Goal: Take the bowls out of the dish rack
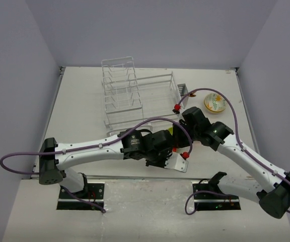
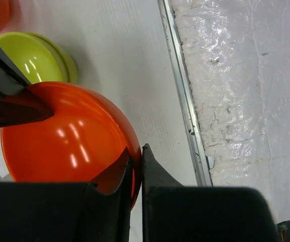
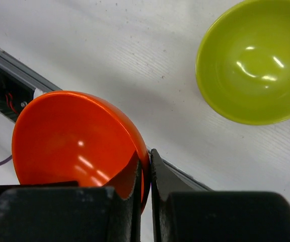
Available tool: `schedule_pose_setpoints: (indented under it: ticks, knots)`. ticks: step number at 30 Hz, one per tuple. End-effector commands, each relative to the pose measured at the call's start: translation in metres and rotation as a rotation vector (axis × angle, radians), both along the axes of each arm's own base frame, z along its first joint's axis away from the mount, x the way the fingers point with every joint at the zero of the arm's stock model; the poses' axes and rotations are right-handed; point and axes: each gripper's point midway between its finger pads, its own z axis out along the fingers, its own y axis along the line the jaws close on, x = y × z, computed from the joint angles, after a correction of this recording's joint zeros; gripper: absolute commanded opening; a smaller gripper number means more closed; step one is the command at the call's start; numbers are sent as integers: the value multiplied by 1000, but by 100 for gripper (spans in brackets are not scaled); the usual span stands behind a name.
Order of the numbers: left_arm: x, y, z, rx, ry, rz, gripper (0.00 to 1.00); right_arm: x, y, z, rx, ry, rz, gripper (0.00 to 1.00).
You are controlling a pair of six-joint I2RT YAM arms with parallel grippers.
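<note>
Top view: the large white wire dish rack is seen at the back centre of the white table, its taller slotted section at the left end. The whitish round bowl with the yellow-orange flower pattern is set upright on the table just right of the rack, near the small cutlery basket. The left arm and right arm are brought together near the table's front centre; both grippers are hidden there under the wrists.

Left wrist view: the left gripper is pressed onto the rim of a glossy orange-red bowl, with the thin wall pinched between the two black fingers. A black angular part is seen against the bowl's far rim (the right gripper). A lime-green plastic bowl is on the table beyond it, apart from it; a second green rim shows behind, possibly a stack.

Right wrist view: the right gripper is likewise clamped on an orange-red bowl rim, with the bowl tilted so the opening faces the camera, over the metal strip at the table edge. The lime-green bowl is upright on the table, well apart.

Both grippers pinch one and the same orange-red bowl, and it is held clear of the table.
</note>
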Motion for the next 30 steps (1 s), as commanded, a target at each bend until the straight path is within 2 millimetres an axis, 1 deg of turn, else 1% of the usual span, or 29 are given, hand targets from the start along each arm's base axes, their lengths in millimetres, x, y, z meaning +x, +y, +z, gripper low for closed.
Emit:
schedule_pose_setpoints:
  ticks: [1, 2, 3, 4, 5, 6, 7, 8, 9, 10, 11, 12, 13, 14, 15, 16, 17, 19, 20, 21, 22, 23, 24, 25, 26, 27, 28, 30]
  knots:
    - [34, 5, 28, -73, -146, 121, 12, 4, 6, 18, 58, -41, -8, 0]
    - [41, 7, 32, -86, -179, 168, 23, 6, 6, 19, 61, -47, -23, 0]
    - [43, 8, 31, -92, -187, 179, 43, 14, 0, 22, 46, -78, -79, 0]
    - [44, 9, 31, -95, -189, 186, 97, 19, -4, 23, 31, -99, -116, 0]
    - [46, 11, 32, -96, -201, 200, 100, 24, -10, 24, 17, -123, -157, 0]
    - [47, 13, 34, -110, -197, 227, 100, 32, -20, 26, 4, -144, -212, 0]
    - [47, 13, 37, -121, -200, 240, 100, 41, -34, 30, -8, -185, -295, 0]
    - [48, 15, 40, -132, -206, 257, 100, 44, -44, 27, -16, -189, -338, 0]
    - [54, 22, 47, -159, -229, 324, 100, 53, -61, 29, -13, -199, -419, 0]
    - [60, 23, 54, -195, -249, 368, 100, 58, -79, 30, -8, -231, -515, 0]
    - [72, 31, 62, -217, -309, 440, 100, 63, -93, 31, -13, -257, -586, 0]
    - [80, 38, 74, -302, -336, 530, 100, 70, -114, 32, -21, -282, -689, 0]
    - [89, 46, 84, -354, -376, 608, 100, 77, -127, 35, -4, -309, -773, 0]
    - [106, 72, 107, -441, -453, 794, 100, 81, -149, 33, -21, -337, -869, 0]
    - [114, 81, 115, -511, -474, 881, 100, 87, -157, 37, -10, -360, -917, 0]
    - [118, 91, 124, -563, -478, 943, 100, 91, -166, 35, -23, -367, -957, 0]
    - [121, 109, 142, -664, -452, 1035, 100, 99, -182, 32, -56, -370, -1015, 0]
    - [120, 128, 160, -770, -430, 1111, 100, 108, -194, 27, -89, -359, -1052, 0]
    - [118, 153, 180, -886, -403, 1213, 100, 113, -204, 22, -105, -348, -1085, 0]
    - [116, 169, 184, -930, -396, 1276, 100, 122, -204, 11, -119, -323, -1086, 0]
    - [115, 185, 188, -965, -392, 1337, 100, 125, -206, 3, -125, -306, -1088, 0]
    - [111, 214, 199, -1063, -362, 1441, 100, 129, -207, -3, -121, -290, -1089, 0]
    - [109, 229, 199, -1079, -362, 1479, 100, 134, -204, -13, -123, -261, -1073, 0]
    - [106, 240, 200, -1102, -352, 1503, 100, 139, -203, -17, -119, -261, -1075, 0]
    - [102, 259, 203, -1156, -338, 1550, 100, 141, -205, -21, -125, -253, -1082, 0]
    - [100, 268, 200, -1154, -341, 1566, 100, 145, -207, -29, -142, -241, -1093, 0]
    - [98, 280, 201, -1180, -334, 1586, 100, 145, -207, -35, -148, -228, -1095, 0]
    - [96, 288, 194, -1176, -339, 1598, 100, 148, -199, -44, -118, -206, -1072, 0]
